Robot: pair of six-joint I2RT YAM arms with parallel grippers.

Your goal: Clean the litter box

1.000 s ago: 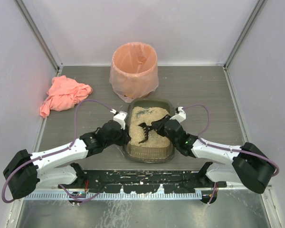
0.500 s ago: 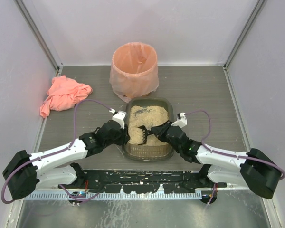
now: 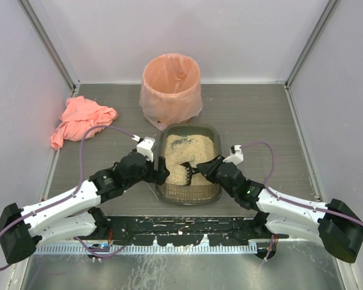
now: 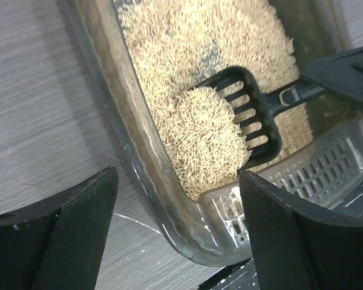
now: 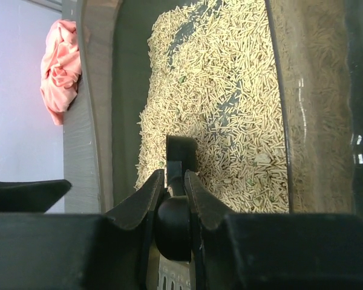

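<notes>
The litter box (image 3: 218,145), a dark translucent tray of beige granules, lies mid-table. My left gripper (image 3: 160,176) stands open at its near-left corner. In the left wrist view, this gripper (image 4: 178,181) has one finger over the table and the other over the box's near end, straddling the wall (image 4: 163,199) without pinching it. My right gripper (image 3: 207,170) is shut on the handle of a black slotted scoop (image 3: 184,173). The scoop (image 4: 254,115) rests in the litter with a heap of granules on it. In the right wrist view the jaws (image 5: 174,175) clamp the round handle (image 5: 173,226).
A round bin lined with a peach bag (image 3: 171,90) stands just behind the box. A crumpled pink cloth (image 3: 81,121) lies at the far left by the wall. White walls enclose the table on three sides.
My left gripper has opened and let go of the box's left wall. My right gripper has pulled the scoop toward the near end, and granules have piled onto it.
</notes>
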